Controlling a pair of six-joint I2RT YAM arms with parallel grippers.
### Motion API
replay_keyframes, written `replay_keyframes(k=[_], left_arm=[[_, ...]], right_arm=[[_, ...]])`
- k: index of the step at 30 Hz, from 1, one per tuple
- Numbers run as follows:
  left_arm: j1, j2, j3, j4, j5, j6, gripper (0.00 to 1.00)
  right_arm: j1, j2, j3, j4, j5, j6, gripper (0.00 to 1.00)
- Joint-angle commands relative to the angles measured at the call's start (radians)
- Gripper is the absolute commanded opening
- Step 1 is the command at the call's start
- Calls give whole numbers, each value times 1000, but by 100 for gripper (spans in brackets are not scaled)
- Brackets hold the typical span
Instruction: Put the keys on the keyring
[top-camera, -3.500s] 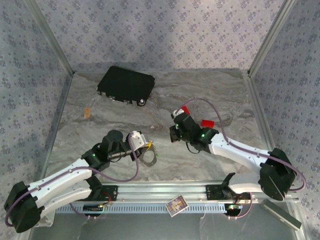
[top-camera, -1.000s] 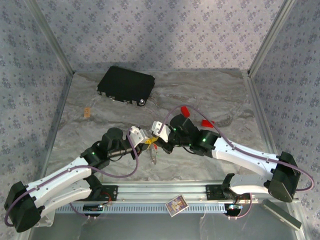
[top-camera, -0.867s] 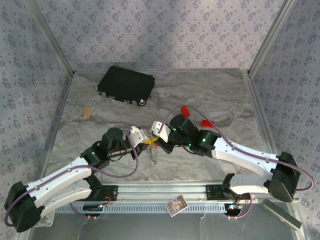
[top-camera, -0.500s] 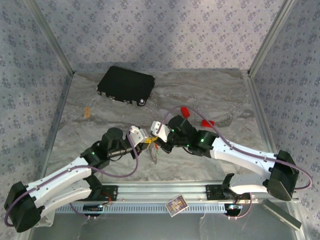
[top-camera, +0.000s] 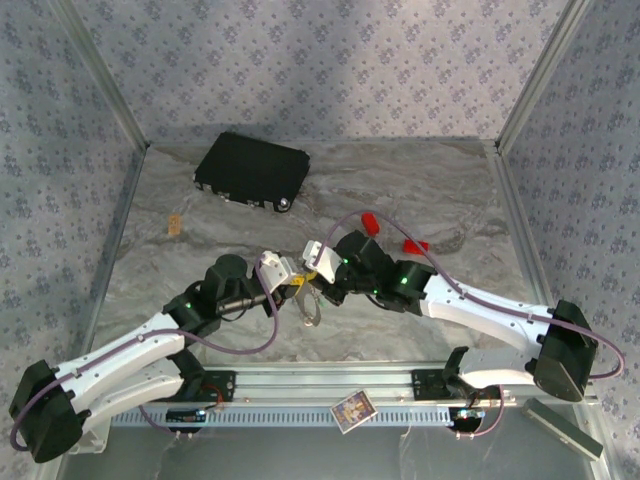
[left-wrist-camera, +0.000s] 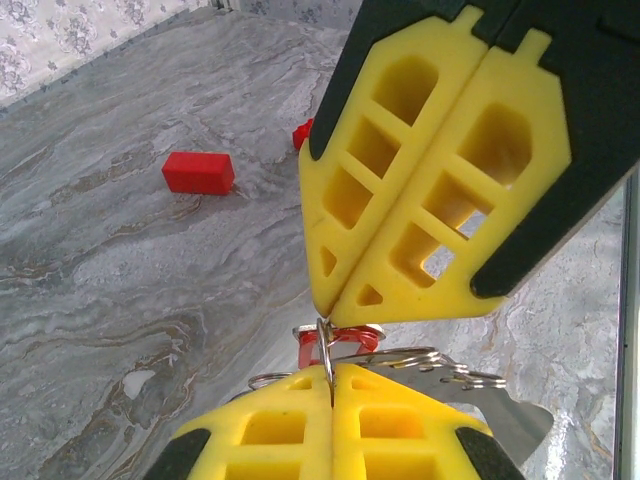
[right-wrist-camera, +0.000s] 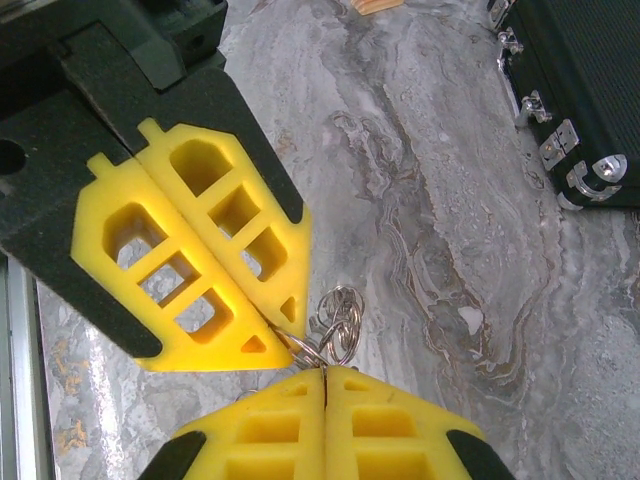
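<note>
While your left claw (top-camera: 298, 288) is pressed fully shut, it pinches a thin wire loop of the keyring (top-camera: 310, 307) between its tips, up off the desk (top-camera: 420, 180). Your right claw (top-camera: 316, 280) is shut just as tight and meets it tip to tip. The same wire runs up to its tips, but you cannot tell whether it grips the wire or the red key (left-wrist-camera: 340, 343) just behind. A flat silvery plate (left-wrist-camera: 505, 412) hangs out to one side. Small rings (right-wrist-camera: 336, 318) bunch beside the two tips. A red block (left-wrist-camera: 198, 172) lies well apart, as does the black case (right-wrist-camera: 575, 80).
</note>
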Motion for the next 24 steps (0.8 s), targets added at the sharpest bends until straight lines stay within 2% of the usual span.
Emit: replay_keyframes(k=[1,8,13,19,24], left_arm=[[-10,-2,22,2,26,15,0],[-9,-25,-8,43,21,21,0],[-9,-39,-22,66,21,23,0],[-10,-55,-41,95,26,32,0],[-9,-75,-70,136,41,52,0]], right_arm=[[-13,0,32,25,43,23,0],[-31,0,22,3,30,45,0],[-44,-9,16,-8,5,54,28],[-87,-58,-8,-8,-66,35,38],[-144,-96,-63,28,-196,-53,40]])
